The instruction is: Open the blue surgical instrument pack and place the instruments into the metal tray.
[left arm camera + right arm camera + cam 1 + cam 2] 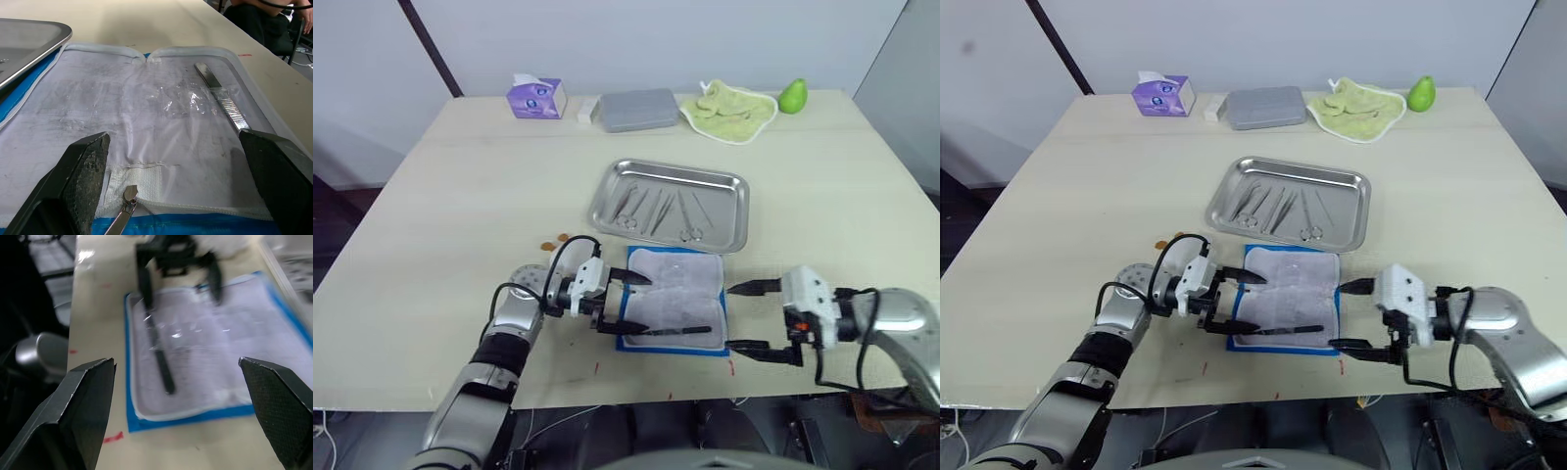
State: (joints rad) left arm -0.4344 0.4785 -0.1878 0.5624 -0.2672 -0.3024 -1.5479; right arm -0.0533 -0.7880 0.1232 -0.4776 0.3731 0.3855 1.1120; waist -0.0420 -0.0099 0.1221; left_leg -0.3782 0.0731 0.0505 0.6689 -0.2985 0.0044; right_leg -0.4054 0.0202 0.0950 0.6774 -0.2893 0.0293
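Observation:
The blue surgical instrument pack [674, 297] lies open near the table's front edge, pale lining up. One slim steel instrument [672, 332] rests on its near half; in the left wrist view it is a flat handle [222, 103] on the lining. Several more instruments lie in the metal tray [734, 186] just beyond the pack. My left gripper [628, 304] is open at the pack's left edge, one finger over each half, holding nothing. My right gripper [735, 317] is open just off the pack's right edge, empty. The right wrist view looks across the pack [215, 338] to the instrument [159, 352].
Along the far edge stand a purple tissue box [536, 98], a small white block [588, 110], a grey rectangular box [638, 109], a yellow-green cloth [729, 108] and a green pear [792, 96]. Small brown bits [554, 241] lie left of the pack.

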